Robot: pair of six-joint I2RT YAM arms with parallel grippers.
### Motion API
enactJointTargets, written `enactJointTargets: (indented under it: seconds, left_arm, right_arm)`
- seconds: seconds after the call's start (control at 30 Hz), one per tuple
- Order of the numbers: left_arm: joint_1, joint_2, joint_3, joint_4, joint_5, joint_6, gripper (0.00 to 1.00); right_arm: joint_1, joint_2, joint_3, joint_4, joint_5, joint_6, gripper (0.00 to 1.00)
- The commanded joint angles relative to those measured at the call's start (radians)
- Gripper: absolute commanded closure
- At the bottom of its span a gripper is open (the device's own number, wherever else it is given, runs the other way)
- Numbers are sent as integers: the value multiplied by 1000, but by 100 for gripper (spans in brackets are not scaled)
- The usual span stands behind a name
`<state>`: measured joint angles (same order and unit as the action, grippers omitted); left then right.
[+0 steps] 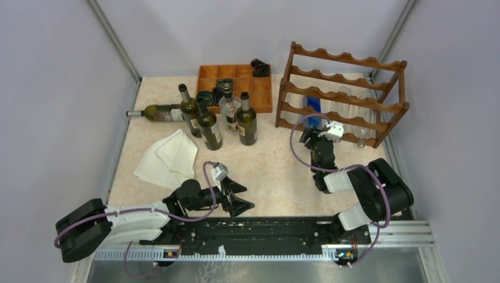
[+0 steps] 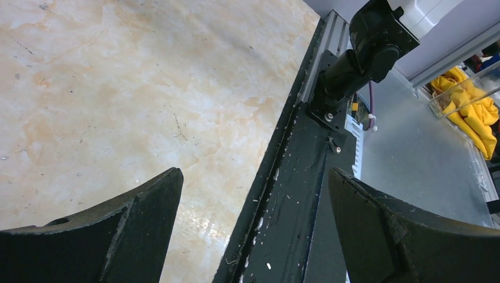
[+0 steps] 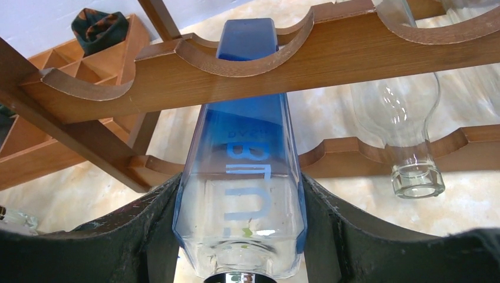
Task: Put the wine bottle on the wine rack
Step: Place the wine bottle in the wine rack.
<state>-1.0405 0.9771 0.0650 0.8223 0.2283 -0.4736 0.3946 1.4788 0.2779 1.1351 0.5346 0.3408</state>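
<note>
- The right gripper (image 1: 313,132) reaches to the lower left part of the wine rack (image 1: 377,88), which stands at the far right of the marble-patterned table (image 1: 265,171).
- In the right wrist view, its two black fingers (image 3: 135,230) press against both sides of a blue glass bottle (image 3: 242,171), grasping it near the shoulder at the neck end.
- The bottle lies lengthwise, base pointing into the rack. One scalloped rail crosses in front of its body, and its far end shows in that rail's scallop. We cannot tell whether its weight rests on the rails.
- Clear glass bottles (image 3: 401,112) lie in the rack just to the right of the blue one, necks toward the camera.
- The left gripper (image 1: 238,198) hangs low at the near edge of the table, well apart from the rack. Its fingers (image 2: 135,230) are spread wide with nothing between them; below them we see the table surface and the black base rail (image 2: 295,194).
- At the far left stands a cluster of dark wine bottles (image 1: 209,127), with another bottle (image 1: 162,112) lying on its side beside them.
- A white cloth (image 1: 168,154) lies crumpled near the cluster, toward the arms.
- An orange-brown compartment tray (image 1: 262,100) sits at the far edge, left of the rack.
</note>
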Motion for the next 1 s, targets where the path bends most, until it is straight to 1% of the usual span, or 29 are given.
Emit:
enactJointTargets:
  seconds: [0.0,0.1,0.2,0.37,0.53,0.77,0.97]
  left_arm:
    - [4,4,17,27,13,10,2]
    - [4,-1,15,24,14,10,2]
    - [4,-4,13,23,12,10,2]
    - [4,-8,12,24,13,9,2]
    - [4,-24,6,17,10,9,2]
    - [4,-27,0,26,9,7,2]
    - [4,-16,-1,48,18,9,2]
  right_arm:
    - [9,-43,58,-71,58,8,77]
    - [9,-47,67,-116,83,11,62]
    - [9,-55,89,-178,98,19,53]
    - [9,-57,95,-199,113,26,48]
    - [8,-85,99,-249,114,29,39]
    - [8,-176,105,-396,101,65,28]
    - [9,-250,124,-530,89,93,27]
